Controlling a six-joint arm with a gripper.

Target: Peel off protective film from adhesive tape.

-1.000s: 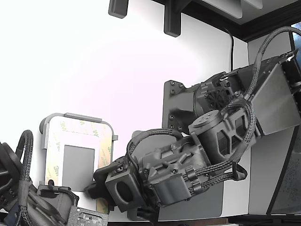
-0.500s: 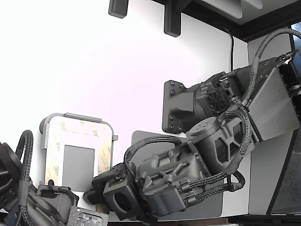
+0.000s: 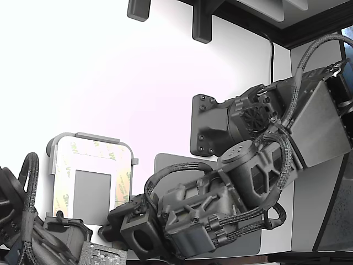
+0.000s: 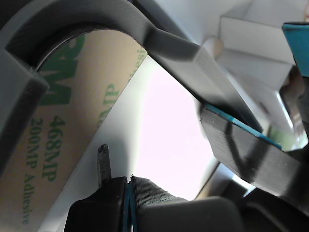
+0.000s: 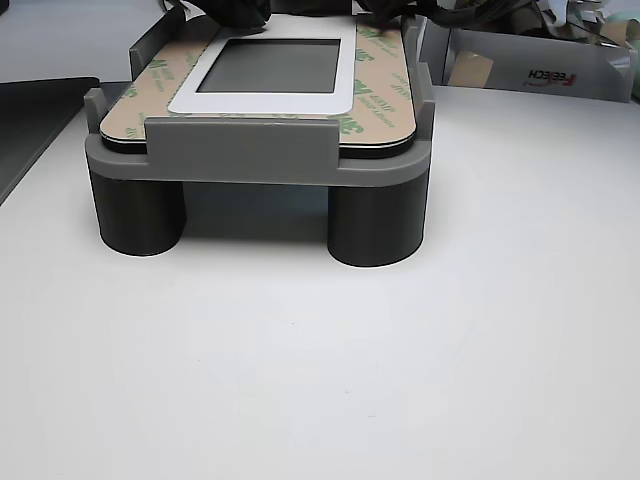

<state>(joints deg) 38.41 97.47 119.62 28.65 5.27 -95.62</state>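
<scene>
The adhesive tape, faced with cream protective film [image 3: 122, 182] printed with green 3M logos, frames a grey rectangle [image 3: 91, 193] on a white plate held in a grey holder [image 3: 94, 136]. In the other view the film [image 5: 375, 90] lies flat on the holder [image 5: 250, 155], which stands on two dark cylinders. My gripper [image 3: 108, 225] sits low at the plate's near right corner in the exterior view. The wrist view shows its fingertips [image 4: 128, 188] pressed together, blue pads touching, just off the film [image 4: 63, 145] over the white plate. I see nothing between them.
A second dark arm [image 3: 27, 232] fills the exterior view's lower left, close to the holder. A dark grey mat [image 3: 248, 243] lies under my arm. In the other view a white box [image 5: 540, 65] stands behind the holder on its right.
My arm has sunk and shifted slightly toward the exterior view's lower left, bringing the gripper closer to the plate's corner. The plate and film have not moved.
</scene>
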